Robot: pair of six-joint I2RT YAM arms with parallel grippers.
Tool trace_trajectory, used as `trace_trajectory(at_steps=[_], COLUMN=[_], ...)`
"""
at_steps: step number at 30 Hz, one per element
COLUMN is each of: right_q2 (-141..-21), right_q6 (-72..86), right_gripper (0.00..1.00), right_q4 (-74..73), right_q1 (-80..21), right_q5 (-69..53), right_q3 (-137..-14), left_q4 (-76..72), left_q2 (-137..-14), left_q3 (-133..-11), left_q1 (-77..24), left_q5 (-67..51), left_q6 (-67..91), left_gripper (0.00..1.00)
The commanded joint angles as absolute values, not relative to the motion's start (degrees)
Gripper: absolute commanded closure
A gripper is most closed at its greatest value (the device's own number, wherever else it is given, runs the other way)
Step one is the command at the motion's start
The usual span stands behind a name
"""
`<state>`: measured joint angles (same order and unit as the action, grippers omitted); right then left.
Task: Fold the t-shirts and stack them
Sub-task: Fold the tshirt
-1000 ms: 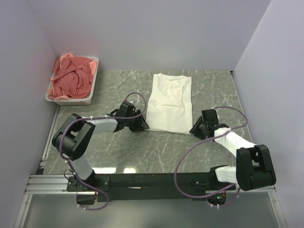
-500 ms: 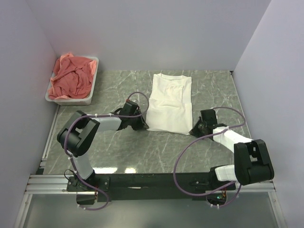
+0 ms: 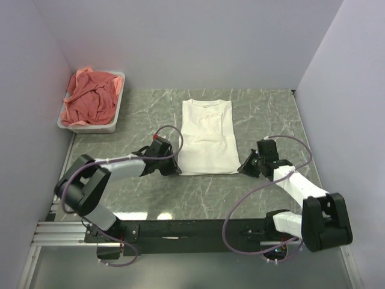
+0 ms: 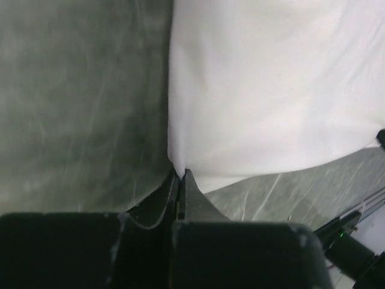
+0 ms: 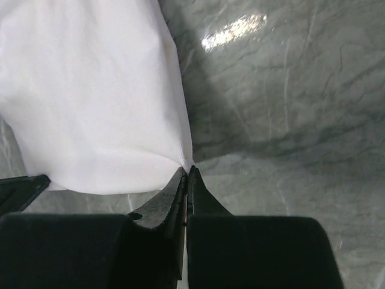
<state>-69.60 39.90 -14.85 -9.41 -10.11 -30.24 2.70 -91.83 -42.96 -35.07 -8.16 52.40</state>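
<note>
A white t-shirt [image 3: 207, 135] lies flat in the middle of the table, folded into a long narrow strip with its collar at the far end; no print shows. My left gripper [image 3: 178, 171] is shut on its near left corner, and in the left wrist view the cloth [image 4: 271, 90] is pinched between the closed tips of that gripper [image 4: 181, 174]. My right gripper [image 3: 240, 169] is shut on the near right corner, where the right wrist view shows the shirt [image 5: 90, 90] running into this gripper's [image 5: 187, 170] closed tips. Salmon-pink t-shirts [image 3: 90, 99] lie crumpled in the tub.
The white plastic tub [image 3: 90, 127] stands at the far left against the left wall. Lilac walls close the table on the left, back and right. Purple cables loop off both arms over the green marble tabletop [image 3: 271, 114].
Both grippers have closed on the white shirt's near corners. The shirt has slid left and toward the near edge and now lies straighter.
</note>
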Motion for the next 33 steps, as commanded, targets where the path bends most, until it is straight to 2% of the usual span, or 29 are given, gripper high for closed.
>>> trace_trajectory(at_steps=[1, 9, 16, 25, 33], right_q2=[-62.6, -47.7, -37.8, -40.6, -49.4], right_q6=[37.9, 39.7, 42.2, 41.5, 41.3], right_gripper=[1.0, 1.0, 1.0, 1.0, 1.0], right_q4=[-18.7, -28.1, -34.6, -35.5, -32.3], right_q1=[-9.5, -14.8, -17.7, -17.8, -17.8], right_q5=[-10.0, -11.3, -11.1, -8.0, -6.8], right_q3=[-27.7, -23.0, -22.9, -31.9, -41.2], left_q4=[7.9, 11.6, 18.4, 22.8, 23.1], left_q2=[-84.2, -70.1, -60.3, -62.2, -66.9], left_q3=[-38.6, -28.8, -28.4, -37.1, -46.7], left_q1=[-37.4, -46.0, -50.5, -49.8, -42.5], left_q5=[-4.4, -1.1, -0.2, -0.2, -6.5], left_q6=[54.1, 63.7, 67.1, 63.8, 59.8], left_gripper=[0.99, 0.99, 0.99, 0.99, 1.0])
